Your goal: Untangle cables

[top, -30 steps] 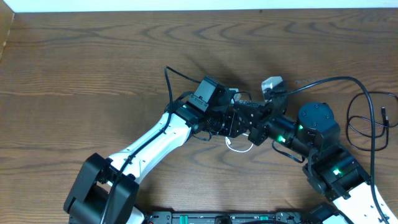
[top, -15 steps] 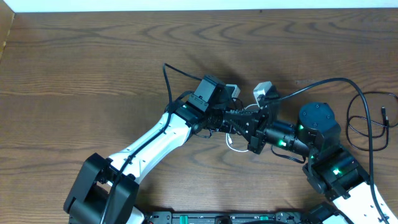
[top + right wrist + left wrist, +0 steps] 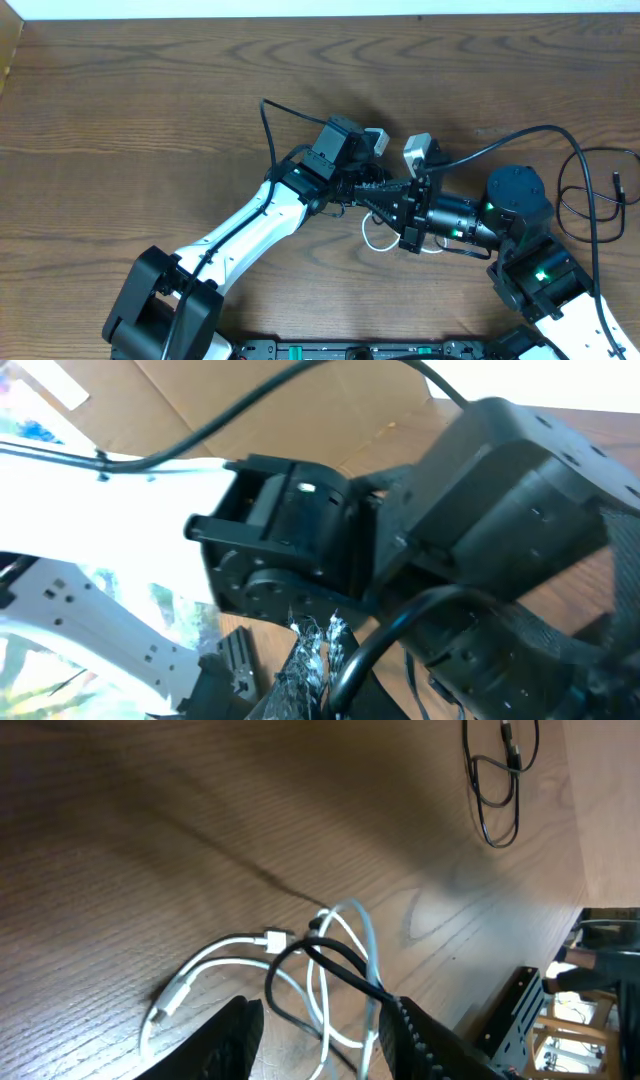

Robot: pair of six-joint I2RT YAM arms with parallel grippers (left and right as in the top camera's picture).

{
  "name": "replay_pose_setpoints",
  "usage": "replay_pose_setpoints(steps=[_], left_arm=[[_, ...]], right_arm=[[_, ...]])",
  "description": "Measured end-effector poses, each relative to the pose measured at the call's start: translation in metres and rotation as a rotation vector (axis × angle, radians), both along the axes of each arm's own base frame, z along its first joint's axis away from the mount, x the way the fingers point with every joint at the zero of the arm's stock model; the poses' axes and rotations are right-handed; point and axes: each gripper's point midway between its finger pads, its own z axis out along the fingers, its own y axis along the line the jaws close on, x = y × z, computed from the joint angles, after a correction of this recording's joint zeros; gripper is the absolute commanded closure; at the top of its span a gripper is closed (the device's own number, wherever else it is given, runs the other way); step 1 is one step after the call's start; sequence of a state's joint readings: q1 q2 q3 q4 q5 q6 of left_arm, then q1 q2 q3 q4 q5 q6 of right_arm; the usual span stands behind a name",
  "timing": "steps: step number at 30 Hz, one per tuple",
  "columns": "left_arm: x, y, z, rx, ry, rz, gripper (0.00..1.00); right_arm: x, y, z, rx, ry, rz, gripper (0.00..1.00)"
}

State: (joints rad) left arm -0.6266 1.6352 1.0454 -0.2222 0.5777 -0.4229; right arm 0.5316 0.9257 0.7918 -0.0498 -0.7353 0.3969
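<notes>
Brown wood-grain table (image 3: 130, 110)

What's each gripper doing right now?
Left gripper: open around the white cable and black cable.
Right gripper: shut; whether it holds anything cannot be told.

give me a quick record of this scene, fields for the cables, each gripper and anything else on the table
cables: white cable and black cable looped together
left gripper: open, fingers either side of the tangle
right gripper: shut, up close to the left arm; what it holds is unclear
other: thin black loop lying apart, toward the right
surface: wooden table
task state: not yet untangled
</notes>
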Motion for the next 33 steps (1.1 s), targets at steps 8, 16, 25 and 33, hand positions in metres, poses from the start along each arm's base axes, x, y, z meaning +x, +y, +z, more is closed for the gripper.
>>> replay_pose_setpoints(steps=[8,16,25,33], left_arm=[[-0.015,0.007,-0.01,0.036,0.095,0.004,0.55],[-0.054,0.038,-0.036,0.192,0.293,0.016,0.55],[-0.078,0.056,-0.045,0.286,0.402,0.019,0.55],[-0.093,0.048,-0.046,0.3,0.399,-0.03,0.54]], right_arm=[[0.016,-0.005,0.008,0.005,-0.068,-0.09,0.99],[0.083,-0.072,-0.042,-0.199,0.056,-0.654,0.99],[0.094,-0.118,-0.068,-0.314,0.125,-0.917,0.99],[0.097,-0.137,-0.08,-0.332,0.186,-1.033,0.99]])
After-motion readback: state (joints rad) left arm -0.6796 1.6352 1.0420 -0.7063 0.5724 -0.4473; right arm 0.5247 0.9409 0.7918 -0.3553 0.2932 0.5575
